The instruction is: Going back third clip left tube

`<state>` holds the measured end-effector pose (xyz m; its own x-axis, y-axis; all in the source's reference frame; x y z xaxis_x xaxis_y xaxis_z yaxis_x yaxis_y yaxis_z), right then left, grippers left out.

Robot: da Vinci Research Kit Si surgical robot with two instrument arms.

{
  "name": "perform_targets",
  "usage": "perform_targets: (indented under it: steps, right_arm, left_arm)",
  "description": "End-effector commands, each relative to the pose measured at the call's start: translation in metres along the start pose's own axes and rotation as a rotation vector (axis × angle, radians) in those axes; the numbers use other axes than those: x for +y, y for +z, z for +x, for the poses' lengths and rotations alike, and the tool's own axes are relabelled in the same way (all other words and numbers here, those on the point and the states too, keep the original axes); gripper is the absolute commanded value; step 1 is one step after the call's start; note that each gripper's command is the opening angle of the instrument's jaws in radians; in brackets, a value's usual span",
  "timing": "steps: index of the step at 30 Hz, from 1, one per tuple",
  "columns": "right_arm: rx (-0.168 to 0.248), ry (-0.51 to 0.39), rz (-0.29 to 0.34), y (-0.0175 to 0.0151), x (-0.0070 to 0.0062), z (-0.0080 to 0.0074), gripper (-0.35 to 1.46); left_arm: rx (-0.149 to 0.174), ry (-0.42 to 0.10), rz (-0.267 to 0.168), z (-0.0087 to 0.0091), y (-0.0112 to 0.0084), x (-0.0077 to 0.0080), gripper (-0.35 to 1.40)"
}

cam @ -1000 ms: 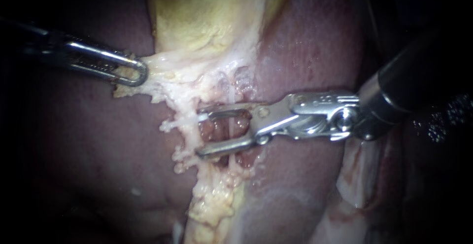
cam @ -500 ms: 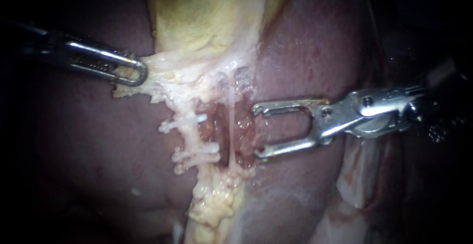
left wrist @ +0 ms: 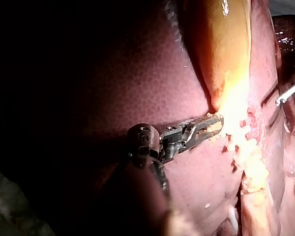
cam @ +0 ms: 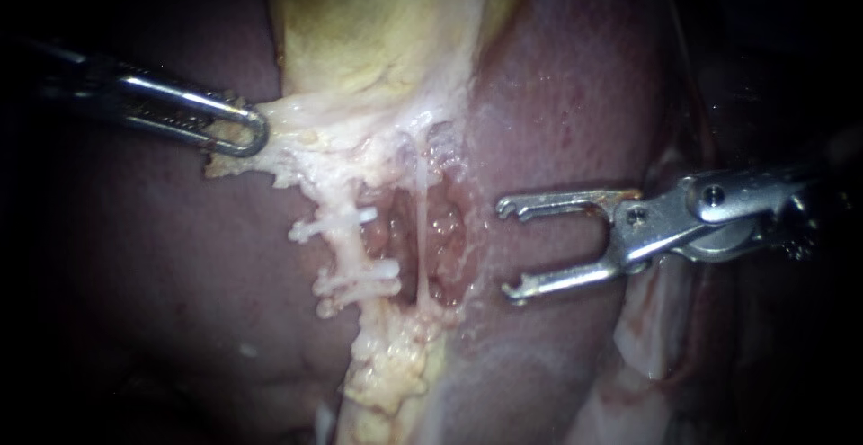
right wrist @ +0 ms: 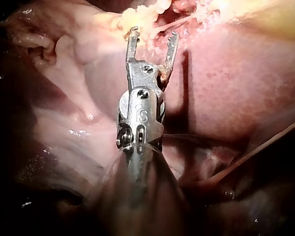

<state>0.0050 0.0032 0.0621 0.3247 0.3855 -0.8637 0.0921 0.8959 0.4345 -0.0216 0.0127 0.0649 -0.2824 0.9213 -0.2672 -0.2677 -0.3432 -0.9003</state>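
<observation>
Two organs fill the view, liver [cam: 575, 94] and yellow gallbladder [cam: 378, 22]. Left instrument [cam: 254, 130] clamps pale tissue [cam: 301, 126] below the gallbladder. Right instrument [cam: 509, 250] gapes open, empty, over the liver, near the left tube [cam: 346, 249], which carries three white clips [cam: 378, 271].

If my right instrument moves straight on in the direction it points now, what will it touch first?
The right instrument, jaws open, would probably meet the thin pale tube first; depth is unclear.
</observation>
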Motion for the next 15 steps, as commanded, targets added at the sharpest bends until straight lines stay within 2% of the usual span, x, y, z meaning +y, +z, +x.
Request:
perform_targets:
  steps: [1, 6, 12, 15]
  right_arm:
    - [-0.001, 0.003, -0.006, -0.0001, 0.0000, 0.0000, 0.50]
    - [-0.003, 0.003, -0.016, -0.0006, 0.0001, 0.0001, 0.50]
    - [-0.004, 0.004, -0.016, -0.0007, 0.0001, 0.0001, 0.50]
    - [-0.004, 0.004, -0.016, -0.0007, 0.0000, 0.0001, 0.50]
  left_arm:
    - [0.001, 0.000, 0.002, 0.0000, 0.0002, -0.0001, -0.35]
    - [0.003, 0.002, 0.006, -0.0003, 0.0009, -0.0005, -0.35]
    - [0.010, 0.004, 0.016, -0.0004, 0.0028, -0.0008, -0.35]
    - [0.013, 0.036, 0.022, -0.0006, 0.0040, -0.0009, -0.35]
